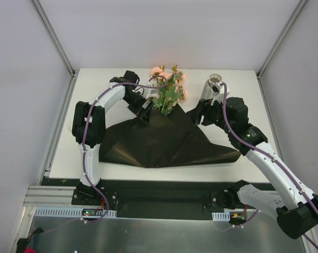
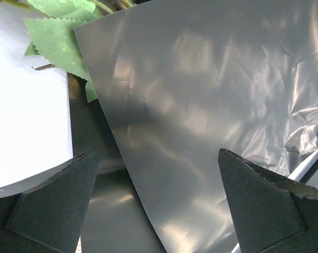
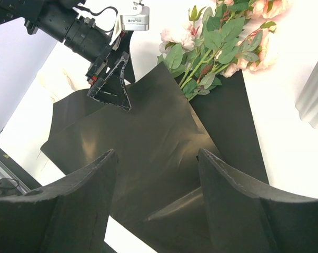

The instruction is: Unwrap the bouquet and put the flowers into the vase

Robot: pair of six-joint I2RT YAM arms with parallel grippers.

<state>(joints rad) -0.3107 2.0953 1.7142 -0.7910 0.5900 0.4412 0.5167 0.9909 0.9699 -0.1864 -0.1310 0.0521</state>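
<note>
Top view: roses (image 1: 168,88) lie at 12 o'clock on the worktop (image 1: 254,87), stems on the spread black wrapping sheet (image 1: 164,142). The vase (image 1: 214,87) stands at 1 o'clock.

Left wrist: left gripper (image 2: 155,151) jaws spread over the sheet.

Right wrist: right gripper (image 3: 156,153) jaws spread above the sheet.

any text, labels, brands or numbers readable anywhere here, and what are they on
No text can be read in any of the three views.
On the grey box at the wrist of the left arm: any marking is too small to read.
On the black paper, the flowers and the vase: no print visible.
</note>
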